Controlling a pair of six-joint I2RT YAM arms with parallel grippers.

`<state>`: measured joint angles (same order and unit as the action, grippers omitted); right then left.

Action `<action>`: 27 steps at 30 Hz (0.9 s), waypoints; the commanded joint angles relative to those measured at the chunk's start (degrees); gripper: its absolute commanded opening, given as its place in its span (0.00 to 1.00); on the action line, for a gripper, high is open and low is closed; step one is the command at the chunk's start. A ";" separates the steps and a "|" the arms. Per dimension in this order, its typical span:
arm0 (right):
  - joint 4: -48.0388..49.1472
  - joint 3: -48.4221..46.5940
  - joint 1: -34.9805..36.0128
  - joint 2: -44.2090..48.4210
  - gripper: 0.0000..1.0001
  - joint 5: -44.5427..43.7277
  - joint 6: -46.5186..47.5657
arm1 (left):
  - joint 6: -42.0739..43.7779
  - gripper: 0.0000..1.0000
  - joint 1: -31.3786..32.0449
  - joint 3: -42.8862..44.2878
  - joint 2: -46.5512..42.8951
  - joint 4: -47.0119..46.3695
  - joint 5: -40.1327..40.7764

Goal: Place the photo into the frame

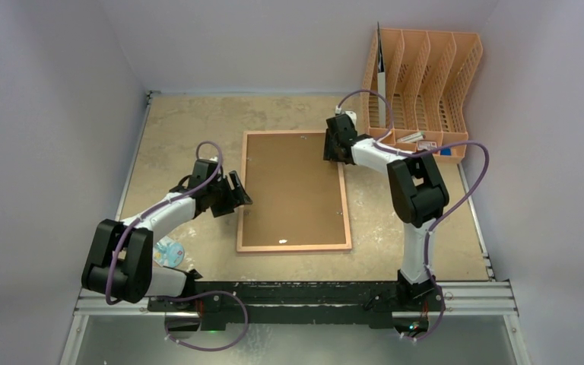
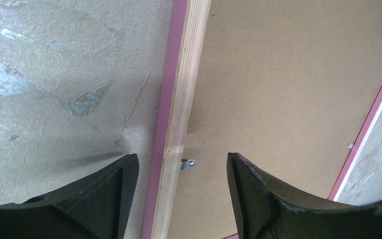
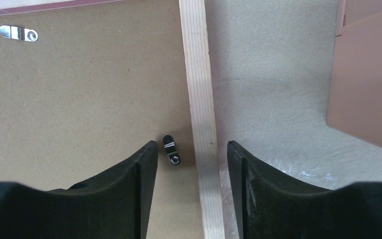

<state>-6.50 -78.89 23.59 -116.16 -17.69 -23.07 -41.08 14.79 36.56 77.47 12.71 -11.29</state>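
We see the frame [image 1: 293, 247] lying face down in the middle of the table [image 1: 175, 129], its long sides running away from the arms, with a brown backing board [image 1: 293, 186] filling its opening. The left gripper [image 1: 241, 192] sits low at the frame's left side, about halfway along it. From its wrist camera the two black fingers [image 2: 104, 189] are spread, one over the bare table and the other over the board. The pale wood rail [image 2: 179, 99] with its pink outer edge runs up between them, touching neither. A small metal tab [image 2: 189, 163] sticks out from the rail's inner edge onto the board, right between the fingertips. The right gripper [image 1: 334, 154] is at the far part of the frame's right side. Its fingers [image 3: 146, 169] are also spread and straddle the rail there, one over the board and one over the table; the outer finger stands just beside the wood, though we cannot tell whether it touches. A dark turn clip [image 3: 170, 149] lies on the board next to the rail, between those fingertips, and a silver hanger plate [image 3: 18, 34] is fixed near the board's far edge. An orange file rack [image 1: 426, 84] stands at the table's far right corner, well apart from the frame. A small pale-blue thing [image 1: 169, 251] lies on the table beside the left arm.
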 commanded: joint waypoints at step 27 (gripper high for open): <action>-2.34 -3.02 -1.23 -1.04 0.37 2.47 -2.86 | 0.69 0.67 0.33 0.28 0.42 -1.82 -0.54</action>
<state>-6.48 -79.72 22.74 -116.73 -18.17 -23.42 -40.93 14.79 36.53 78.04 12.64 -11.55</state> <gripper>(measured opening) 0.332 0.673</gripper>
